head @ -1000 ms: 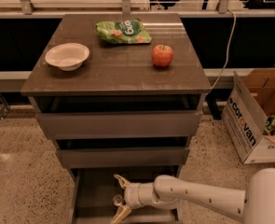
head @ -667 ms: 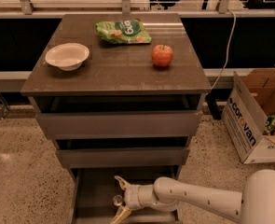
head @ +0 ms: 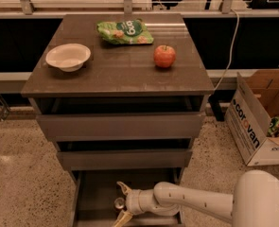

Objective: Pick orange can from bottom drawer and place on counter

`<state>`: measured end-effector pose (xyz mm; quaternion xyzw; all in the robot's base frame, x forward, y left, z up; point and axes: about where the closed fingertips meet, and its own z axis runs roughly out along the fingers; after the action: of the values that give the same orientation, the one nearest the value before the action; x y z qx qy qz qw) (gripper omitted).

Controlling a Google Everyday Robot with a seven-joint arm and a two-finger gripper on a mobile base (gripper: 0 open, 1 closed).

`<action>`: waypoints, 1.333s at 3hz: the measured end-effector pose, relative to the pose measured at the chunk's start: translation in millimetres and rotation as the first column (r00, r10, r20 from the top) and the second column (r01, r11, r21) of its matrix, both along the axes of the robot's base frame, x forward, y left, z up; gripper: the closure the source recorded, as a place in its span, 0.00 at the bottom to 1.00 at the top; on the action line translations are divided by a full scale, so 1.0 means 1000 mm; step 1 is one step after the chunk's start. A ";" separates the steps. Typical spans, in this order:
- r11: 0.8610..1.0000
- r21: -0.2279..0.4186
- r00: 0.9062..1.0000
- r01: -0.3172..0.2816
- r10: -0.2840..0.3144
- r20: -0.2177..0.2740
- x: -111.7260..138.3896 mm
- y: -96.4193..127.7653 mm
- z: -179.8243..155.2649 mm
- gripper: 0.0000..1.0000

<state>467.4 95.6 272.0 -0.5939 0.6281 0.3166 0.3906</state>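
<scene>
While the gripper (head: pixel 120 204) sits low in the bottom drawer (head: pixel 94 197), at the bottom middle of the frame, its 2 fingers (head: pixel 123 188) are spread apart with the orange can (head: pixel 118 202) between them. An apple (head: pixel 164 56) sits on the counter (head: pixel 115 74).

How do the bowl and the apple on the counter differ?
The bowl is white, wide and shallow; the apple is red-orange, round and narrower. The bowl sits on the left of the counter, the apple on the right. Both rest on the counter, apart from the gripper, which is down in the bottom drawer.
</scene>
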 end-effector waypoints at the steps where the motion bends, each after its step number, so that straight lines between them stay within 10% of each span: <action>1: 0.999 0.002 0.998 0.040 -0.040 -0.052 0.003 -0.007 -0.038 0.00; 2: 0.998 0.003 0.994 0.065 -0.064 -0.084 0.002 -0.013 -0.064 0.00; 4: 0.996 0.025 0.991 0.088 -0.085 -0.100 0.009 -0.014 -0.076 0.48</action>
<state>476.0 81.6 196.2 -0.5437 0.6672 0.3376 0.3811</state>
